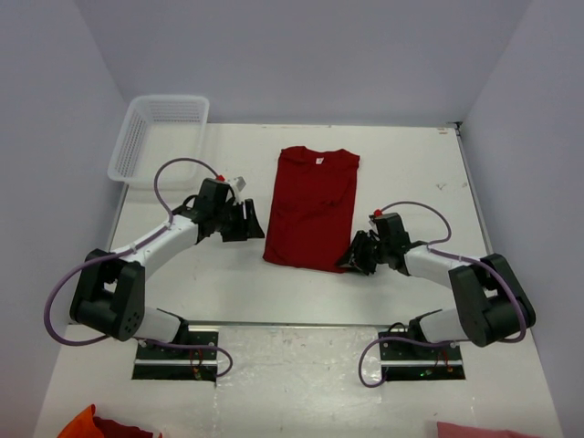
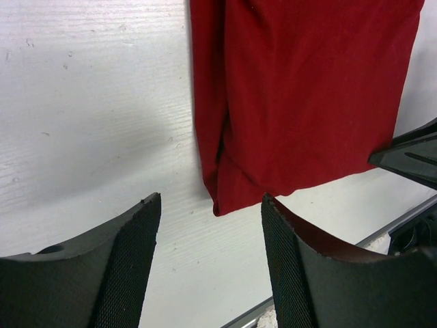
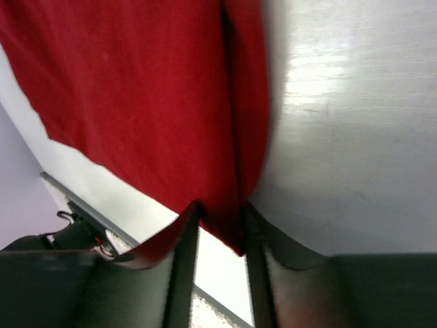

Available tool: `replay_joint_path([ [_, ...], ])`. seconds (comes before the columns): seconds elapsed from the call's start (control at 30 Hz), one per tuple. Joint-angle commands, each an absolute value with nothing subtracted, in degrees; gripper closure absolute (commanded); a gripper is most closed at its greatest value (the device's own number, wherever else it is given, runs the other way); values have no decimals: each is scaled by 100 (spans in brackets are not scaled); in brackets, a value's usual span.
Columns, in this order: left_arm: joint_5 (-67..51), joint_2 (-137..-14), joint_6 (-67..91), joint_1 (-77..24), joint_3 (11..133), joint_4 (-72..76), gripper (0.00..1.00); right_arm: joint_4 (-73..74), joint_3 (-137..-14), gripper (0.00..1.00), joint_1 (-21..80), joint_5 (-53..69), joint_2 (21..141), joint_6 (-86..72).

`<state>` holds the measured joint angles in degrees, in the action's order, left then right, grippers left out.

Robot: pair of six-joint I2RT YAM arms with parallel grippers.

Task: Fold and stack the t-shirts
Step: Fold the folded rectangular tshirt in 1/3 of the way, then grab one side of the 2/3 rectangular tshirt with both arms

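Right now t-shirt lies flat on desk, long axis running neck-to-hem. Right end effector straddles its right hem corner, jaws narrow, clamp unclear. Left end effector spread, just off its left hem corner.

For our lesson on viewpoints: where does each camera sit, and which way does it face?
Top external: above and behind the bases, looking down on table, t-shirt and basket; left arm and right arm show.
Left wrist: on the left arm, facing the t-shirt's near left corner; open left pincer shows.
Right wrist: on the right arm, facing the near right corner, which lies between the right pincer's fingers.
Shared: both wrist views share the t-shirt's near hem.
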<state>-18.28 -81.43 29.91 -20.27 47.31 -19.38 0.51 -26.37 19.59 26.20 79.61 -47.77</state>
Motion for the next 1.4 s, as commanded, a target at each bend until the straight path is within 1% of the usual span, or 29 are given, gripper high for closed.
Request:
replay_joint_path([
  [0.0, -1951, -8033, 3023, -1978, 4685, -1802, 37, 44, -2540, 71, 2013, 2312, 8112, -4869],
  [0.03, -1995, -8042, 3023, -1978, 4650, -1793, 37, 44, -2523, 80, 2013, 2303, 8104, -4887],
  [0.1, -2187, -8051, 3058, -1978, 4562, -1688, 37, 35, -2522, 90, 2030, 2285, 8095, -4904],
  [0.13, -2275, -8042, 3120, -1978, 4448, -1618, 36, 35, -2522, 96, 2039, 2259, 8095, -4896],
  [0.17, -2381, -8033, 3155, -1978, 4386, -1469, 36, 44, -2540, 100, 2039, 2241, 8095, -4896],
  [0.27, -2750, -8016, 3339, -1986, 4149, -1161, 34, 62, -2566, 100, 2048, 2189, 8121, -4852],
  [0.37, -2944, -8007, 3401, -2030, 3999, -976, 30, 62, -2575, 100, 2048, 2171, 8139, -4825],
  [0.53, -2962, -7998, 3428, -2065, 3833, -800, 30, 44, -2575, 100, 2048, 2250, 8226, -4816],
  [0.83, -2971, -8525, 3603, -2223, 3726, -370, 30, 44, -2514, 100, 2057, 2215, 8104, -4808],
  [1.2, -2628, -9272, 3753, -2399, 3806, -106, 34, 44, -2505, 100, 2057, 2250, 8104, -4781],
  [1.37, -2558, -9387, 3762, -2408, 3806, -105, 46, 44, -2479, 100, 2057, 2206, 8042, -4781],
])
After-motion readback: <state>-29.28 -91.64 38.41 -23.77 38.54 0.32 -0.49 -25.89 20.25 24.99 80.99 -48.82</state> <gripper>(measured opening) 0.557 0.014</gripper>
